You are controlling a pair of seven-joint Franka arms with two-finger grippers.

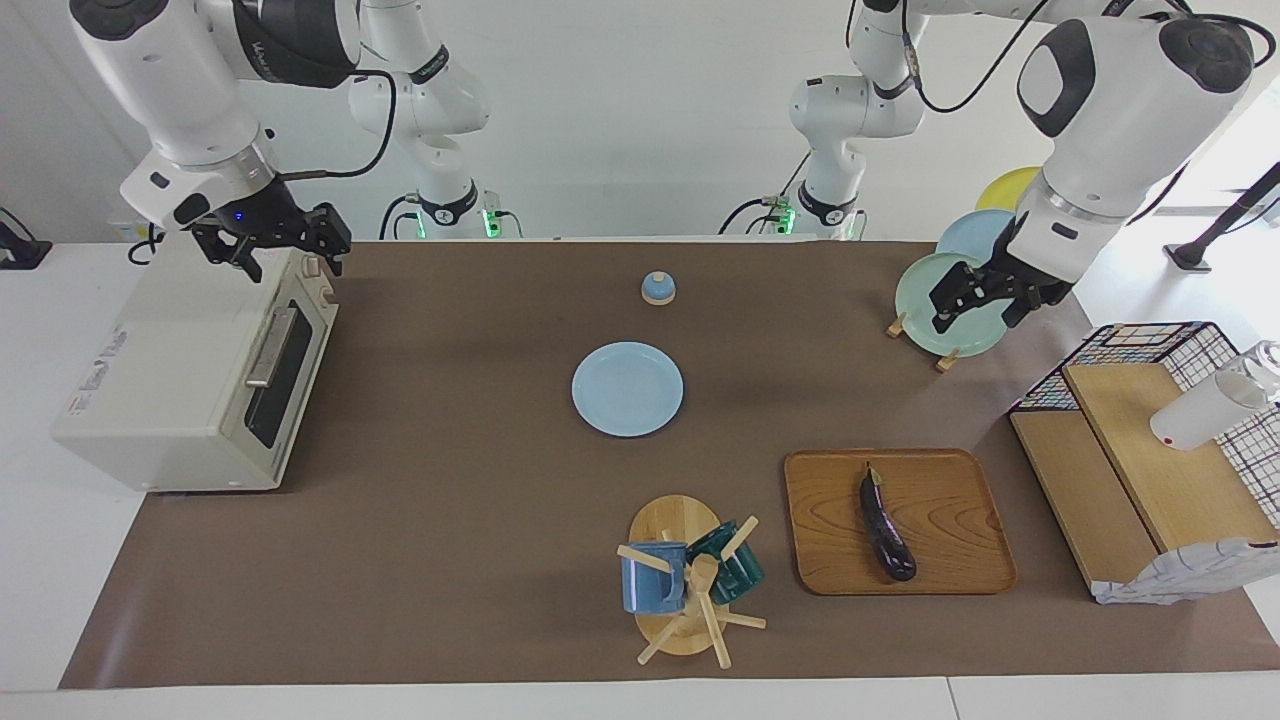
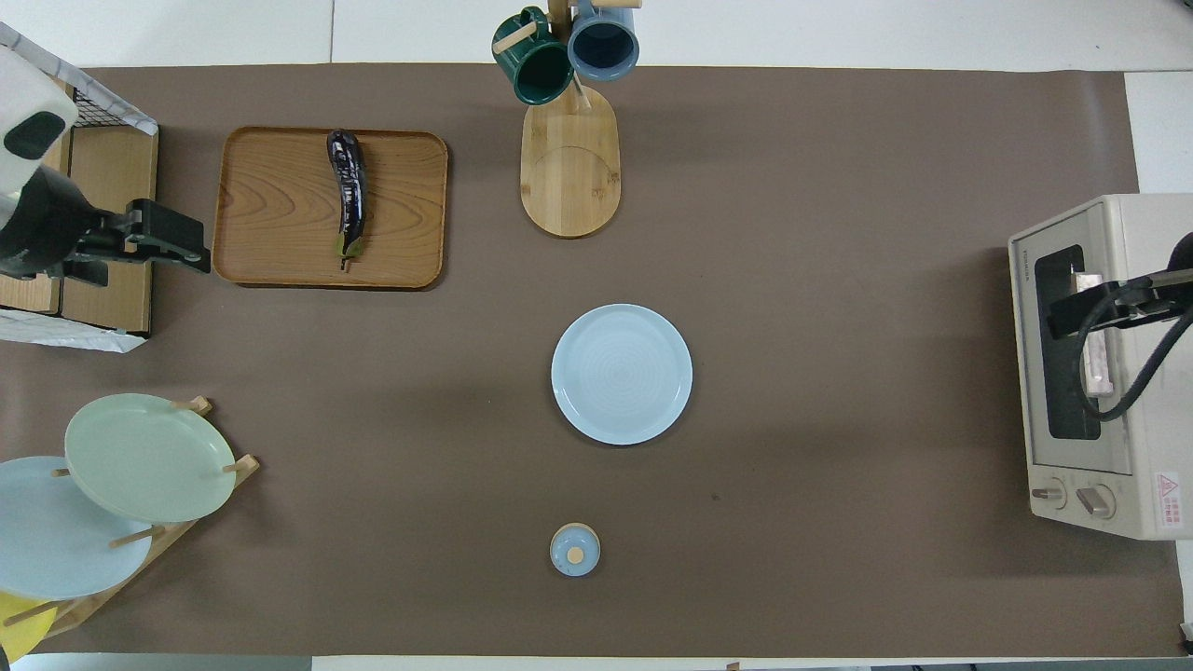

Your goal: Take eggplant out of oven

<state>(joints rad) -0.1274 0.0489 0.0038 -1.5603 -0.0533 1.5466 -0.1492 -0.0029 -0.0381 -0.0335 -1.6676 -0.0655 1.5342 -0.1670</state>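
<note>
The dark purple eggplant point(image 1: 886, 525) lies on a wooden tray point(image 1: 950, 560), toward the left arm's end of the table; it also shows in the overhead view point(image 2: 347, 191). The cream-white oven point(image 1: 170, 370) stands at the right arm's end with its glass door shut; it also shows from overhead point(image 2: 1142, 233). My right gripper point(image 1: 290, 258) hangs open and empty over the oven's top, near the door point(image 2: 1072, 317). My left gripper point(image 1: 985, 305) point(image 2: 182, 250) is open and empty, raised over the mat beside the tray and the wooden shelf.
A light blue plate point(image 1: 627, 388) lies mid-table, with a small blue lidded pot point(image 1: 657, 288) nearer to the robots. A mug tree point(image 1: 690, 580) holds two mugs beside the tray. A plate rack point(image 1: 915, 325) and a wire basket with wooden shelves point(image 1: 1150, 450) stand at the left arm's end.
</note>
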